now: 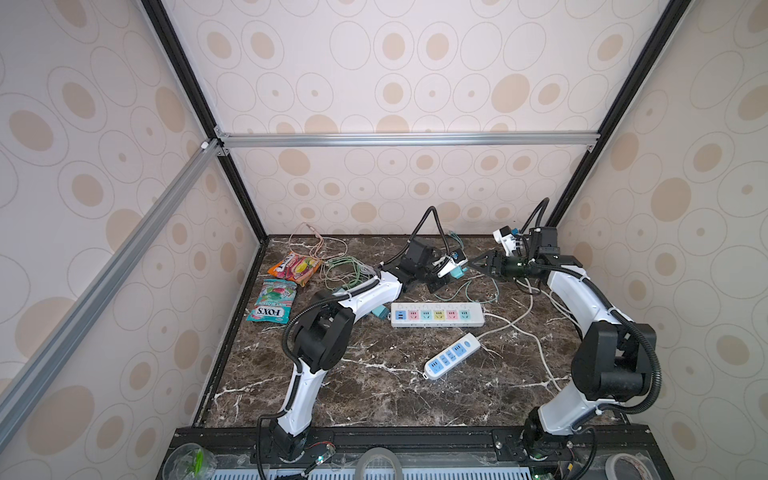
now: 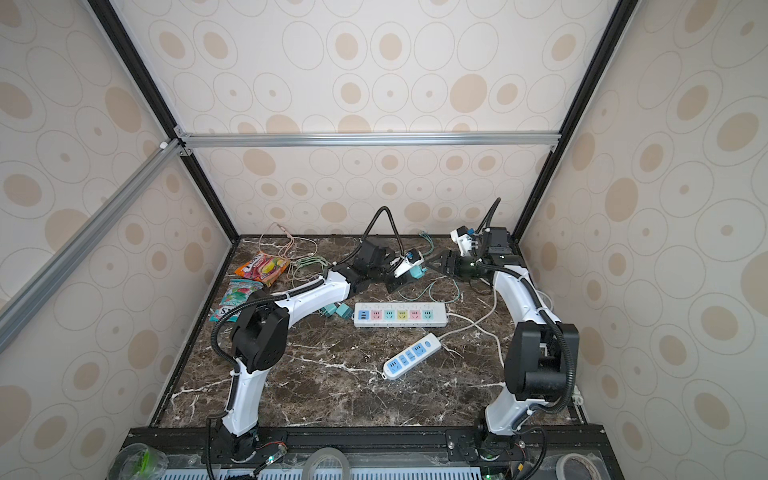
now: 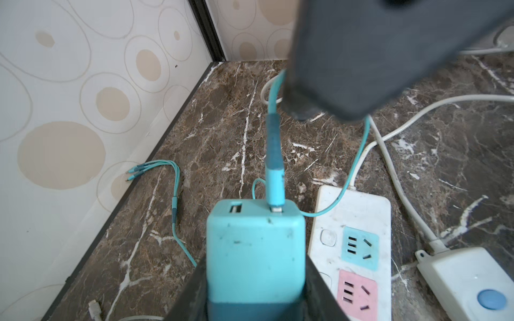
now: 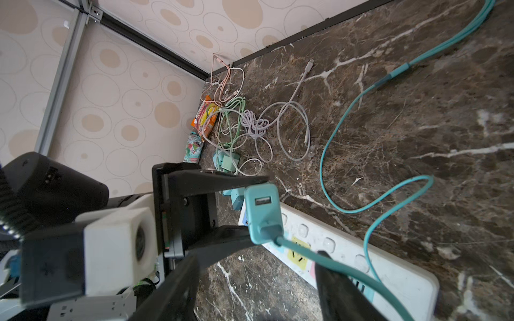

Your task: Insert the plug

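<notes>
My left gripper (image 3: 254, 266) is shut on a teal USB charger (image 3: 254, 250), holding it above the table's back part in both top views (image 1: 457, 272) (image 2: 417, 272). A teal USB plug (image 3: 274, 180) sits in one of the charger's two ports; the other port is empty. Its teal cable (image 4: 333, 264) runs from the charger (image 4: 262, 211) across one of my right fingers (image 4: 339, 286). My right gripper (image 4: 256, 289) is open, its jaws well apart, just right of the charger in a top view (image 1: 482, 261). In the left wrist view it looms dark and blurred over the plug.
A white power strip with coloured sockets (image 1: 436, 314) lies below the charger, and a smaller blue-socket strip (image 1: 452, 356) lies nearer the front. White cords (image 1: 528, 328) trail right. Tangled cables (image 1: 345, 266), two snack bags (image 1: 295, 268) and spare teal chargers (image 1: 379, 311) lie at the left.
</notes>
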{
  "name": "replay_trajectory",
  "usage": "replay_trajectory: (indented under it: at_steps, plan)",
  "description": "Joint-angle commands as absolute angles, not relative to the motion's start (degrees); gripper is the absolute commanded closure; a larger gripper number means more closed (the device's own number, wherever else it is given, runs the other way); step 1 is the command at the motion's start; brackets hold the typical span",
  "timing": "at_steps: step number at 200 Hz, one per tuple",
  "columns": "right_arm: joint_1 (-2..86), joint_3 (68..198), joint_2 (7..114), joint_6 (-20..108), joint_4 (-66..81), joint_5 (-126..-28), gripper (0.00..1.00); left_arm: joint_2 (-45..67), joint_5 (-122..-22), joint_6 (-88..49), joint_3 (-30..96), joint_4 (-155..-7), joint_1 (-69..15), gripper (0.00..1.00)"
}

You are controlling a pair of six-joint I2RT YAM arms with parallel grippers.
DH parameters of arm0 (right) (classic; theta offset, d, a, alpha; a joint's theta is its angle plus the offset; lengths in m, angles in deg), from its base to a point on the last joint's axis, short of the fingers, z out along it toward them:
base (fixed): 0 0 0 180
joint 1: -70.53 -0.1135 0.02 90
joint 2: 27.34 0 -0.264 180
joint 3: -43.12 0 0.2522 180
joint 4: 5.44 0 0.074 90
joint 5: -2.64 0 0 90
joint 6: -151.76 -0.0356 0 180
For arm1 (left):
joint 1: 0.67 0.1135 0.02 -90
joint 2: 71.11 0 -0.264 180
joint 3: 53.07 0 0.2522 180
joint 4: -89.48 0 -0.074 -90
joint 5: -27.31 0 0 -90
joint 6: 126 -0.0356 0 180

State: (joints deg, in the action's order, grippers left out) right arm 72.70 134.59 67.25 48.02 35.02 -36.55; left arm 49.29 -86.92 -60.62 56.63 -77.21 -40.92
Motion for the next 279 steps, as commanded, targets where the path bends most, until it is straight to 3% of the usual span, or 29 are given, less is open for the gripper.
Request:
replay_trajectory:
  at_steps: [1,101,174,249,267,279]
  plan:
    - [72.09,133.19,68.19,50.45,34.77,-34.37,0.41,45.78,-88.06,-65.18,55.5,-86.75,-41.38,1.0]
    - [69.05,133.85,68.73,56.04,34.95,-38.03,0.6,46.31,-86.22,-67.19,55.76,-84.69,-42.68,1.0]
    - [68.61,133.51,69.08,52.39,29.26,-35.87,0.62,46.43,-85.56,-69.15,55.07,-84.1,-44.0,1.0]
    - [68.66,138.32,71.27,62.0,39.9,-36.75,0.87,45.34,-84.79,-70.05,54.58,-84.61,-44.12,1.0]
    - [68.67,140.23,72.02,66.97,42.68,-37.81,0.95,45.28,-83.06,-67.56,54.15,-86.27,-44.15,0.85]
    - [68.62,142.13,72.73,72.68,45.82,-38.42,1.0,45.19,-81.52,-65.75,53.5,-87.57,-44.16,0.63]
